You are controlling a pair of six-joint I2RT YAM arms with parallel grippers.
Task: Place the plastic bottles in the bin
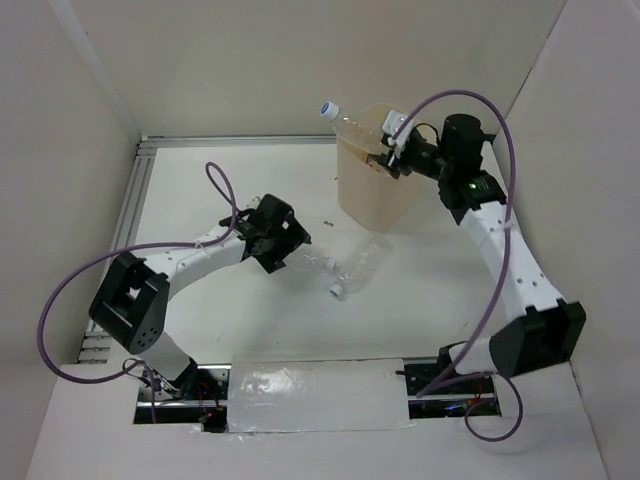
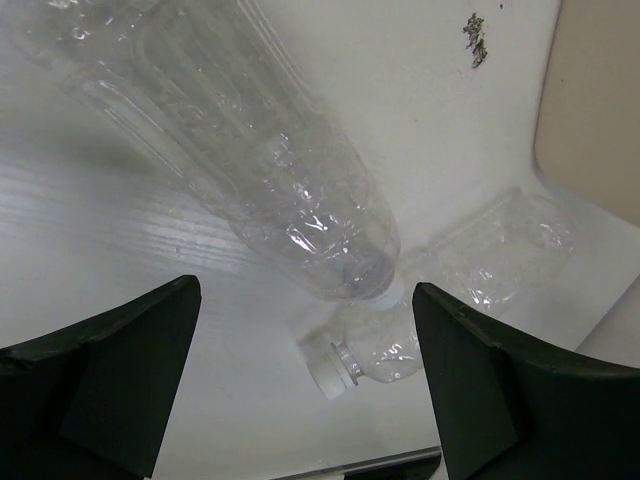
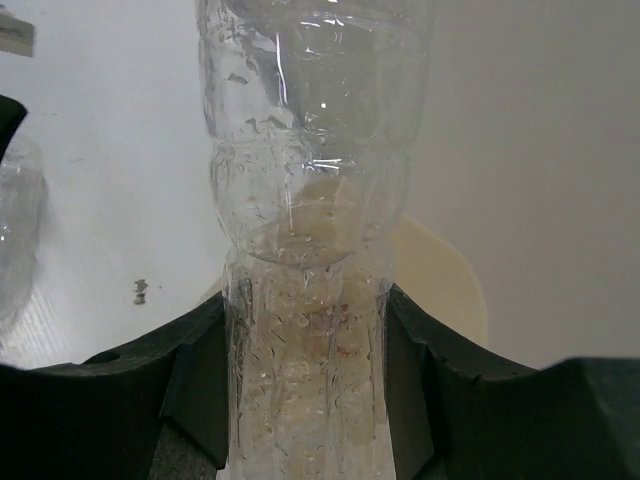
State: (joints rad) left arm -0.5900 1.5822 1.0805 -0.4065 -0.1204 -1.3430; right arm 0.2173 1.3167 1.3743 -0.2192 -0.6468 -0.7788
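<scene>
My right gripper (image 1: 392, 158) (image 3: 308, 340) is shut on a clear plastic bottle (image 1: 355, 125) (image 3: 310, 180) with a blue cap. It holds the bottle tilted over the mouth of the cream-beige bin (image 1: 375, 205) (image 3: 450, 285). Two more clear bottles lie on the table. One with a white cap (image 1: 362, 265) (image 2: 480, 260) rests near the bin's foot. The other (image 1: 312, 262) (image 2: 250, 150) lies partly under my left gripper (image 1: 285, 245) (image 2: 305, 295), which hovers open above its body, touching neither.
White walls close in the table on the left, back and right. An aluminium rail (image 1: 135, 200) runs along the left edge. A small dark mark (image 1: 327, 222) (image 2: 474, 38) is on the tabletop near the bin.
</scene>
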